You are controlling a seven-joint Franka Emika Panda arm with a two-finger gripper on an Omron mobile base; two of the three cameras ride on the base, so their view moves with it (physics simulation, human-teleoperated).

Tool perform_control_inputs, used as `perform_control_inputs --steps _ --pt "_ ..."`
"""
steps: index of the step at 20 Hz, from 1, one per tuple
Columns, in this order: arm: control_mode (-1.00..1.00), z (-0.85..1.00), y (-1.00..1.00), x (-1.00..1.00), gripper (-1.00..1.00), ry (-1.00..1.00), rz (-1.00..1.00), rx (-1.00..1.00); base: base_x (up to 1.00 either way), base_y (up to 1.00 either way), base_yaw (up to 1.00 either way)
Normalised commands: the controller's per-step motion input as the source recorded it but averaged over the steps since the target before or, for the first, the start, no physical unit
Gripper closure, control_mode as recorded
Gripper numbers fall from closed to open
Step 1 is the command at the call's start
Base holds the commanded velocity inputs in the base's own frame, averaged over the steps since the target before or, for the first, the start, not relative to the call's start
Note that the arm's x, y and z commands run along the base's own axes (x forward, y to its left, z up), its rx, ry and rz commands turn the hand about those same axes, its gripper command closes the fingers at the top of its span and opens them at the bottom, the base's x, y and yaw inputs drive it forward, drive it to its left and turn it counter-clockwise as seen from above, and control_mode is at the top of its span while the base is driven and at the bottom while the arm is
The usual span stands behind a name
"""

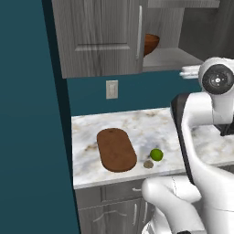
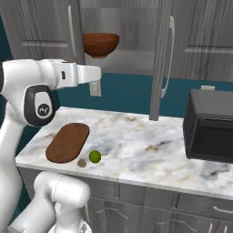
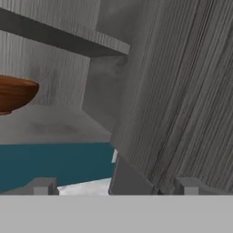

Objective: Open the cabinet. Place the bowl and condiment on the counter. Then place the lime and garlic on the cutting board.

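The hand (image 3: 116, 189) is wide, empty, near the open cabinet (image 2: 160, 59) door. The bowl (image 2: 101, 44) sits on its shelf. Lime (image 2: 94, 156) and garlic (image 2: 82, 163) lie on the bench (image 2: 145, 145) beside the board (image 2: 68, 142).

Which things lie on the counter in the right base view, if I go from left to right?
cutting board → garlic → lime → black microwave, all on the counter.

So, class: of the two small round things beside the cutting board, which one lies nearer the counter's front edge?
The garlic, tan and smaller; the green lime sits further back.
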Motion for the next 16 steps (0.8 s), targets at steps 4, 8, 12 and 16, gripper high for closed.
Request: perform_control_inputs --steps 4,8,12,16 --pt "-1.0 0.02 0.67 -0.27 -1.0 -0.06 0.01 0.03 0.0 0.0 0.0" --pt "-1.0 0.04 0.66 -0.2 -1.0 -0.04 0.03 0.03 0.0 0.0 0.0" --pt "-1.0 0.09 0.49 -0.04 -1.0 -0.01 0.07 0.05 0.0 0.0 0.0" --pt "-1.0 0.05 0.25 0.1 -1.0 -0.02 0.13 0.05 0.0 0.0 0.0"
